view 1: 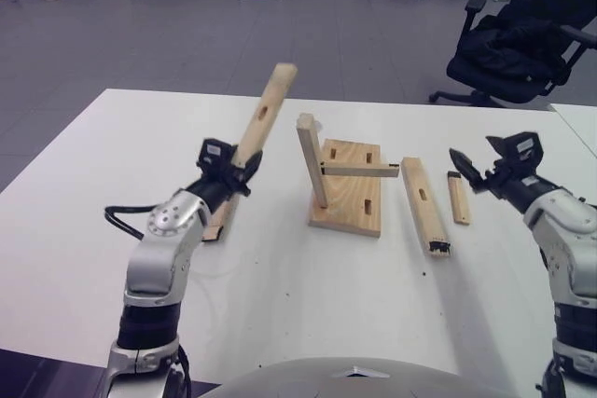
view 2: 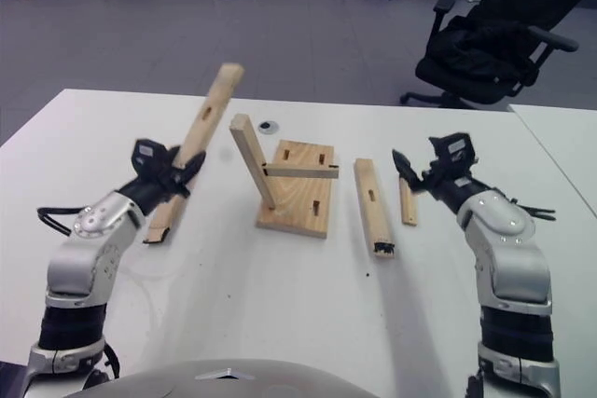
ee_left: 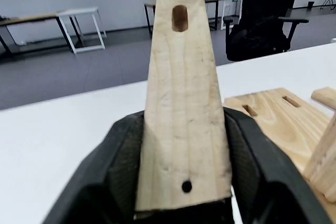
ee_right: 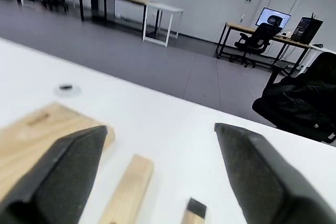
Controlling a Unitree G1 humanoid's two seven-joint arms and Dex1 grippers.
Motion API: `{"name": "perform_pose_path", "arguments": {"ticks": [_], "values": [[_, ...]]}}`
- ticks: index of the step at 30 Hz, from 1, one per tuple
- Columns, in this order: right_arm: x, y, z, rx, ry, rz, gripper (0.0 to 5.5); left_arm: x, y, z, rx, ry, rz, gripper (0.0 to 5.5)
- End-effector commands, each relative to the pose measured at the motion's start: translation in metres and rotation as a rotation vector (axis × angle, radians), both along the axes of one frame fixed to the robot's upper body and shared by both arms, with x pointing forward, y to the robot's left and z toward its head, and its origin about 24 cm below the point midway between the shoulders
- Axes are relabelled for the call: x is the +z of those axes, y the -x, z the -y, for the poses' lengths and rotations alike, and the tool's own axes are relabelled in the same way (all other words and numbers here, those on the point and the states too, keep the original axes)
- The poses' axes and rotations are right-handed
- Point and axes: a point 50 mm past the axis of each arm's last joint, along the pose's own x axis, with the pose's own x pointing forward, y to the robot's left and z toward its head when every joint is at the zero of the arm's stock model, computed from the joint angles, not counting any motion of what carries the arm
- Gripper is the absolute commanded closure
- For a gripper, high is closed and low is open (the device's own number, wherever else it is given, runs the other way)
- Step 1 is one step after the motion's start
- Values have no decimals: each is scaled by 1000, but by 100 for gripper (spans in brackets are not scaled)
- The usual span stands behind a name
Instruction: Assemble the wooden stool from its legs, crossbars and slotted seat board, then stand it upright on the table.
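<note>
Worrying that my left gripper [view 1: 244,172], clamped low on a leg [view 1: 266,111] tilted up just left of the flat seat board [view 1: 354,210], could swing it in crooked and knock the standing leg [view 1: 312,160] loose, while my right gripper [view 1: 469,172] hangs open near the short crossbar [view 1: 457,199].

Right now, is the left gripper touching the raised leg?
Touching. The left wrist view shows the leg pressed between the two fingers of the left gripper, with no gap on either side.

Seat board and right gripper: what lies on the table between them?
A loose leg lies flat, a short crossbar beyond it; left eye view shows both.
</note>
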Motion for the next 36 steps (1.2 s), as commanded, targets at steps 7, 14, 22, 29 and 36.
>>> {"name": "perform_pose_path", "arguments": {"ticks": [7, 14, 22, 29, 36], "values": [[130, -30, -107, 567, -839, 236, 168, 107, -20, 26, -317, -120, 433, 343], [145, -39, -115, 625, -1071, 190, 168, 112, -17, 52, -464, -124, 487, 343], [145, -36, -113, 656, -1111, 176, 168, 101, -13, 56, -552, -167, 469, 343], [133, -36, -114, 620, -1113, 127, 319, 100, -12, 54, -565, -229, 492, 343], [128, -29, -117, 595, -1142, 130, 442, 100, -14, 55, -556, -252, 502, 343]]}}
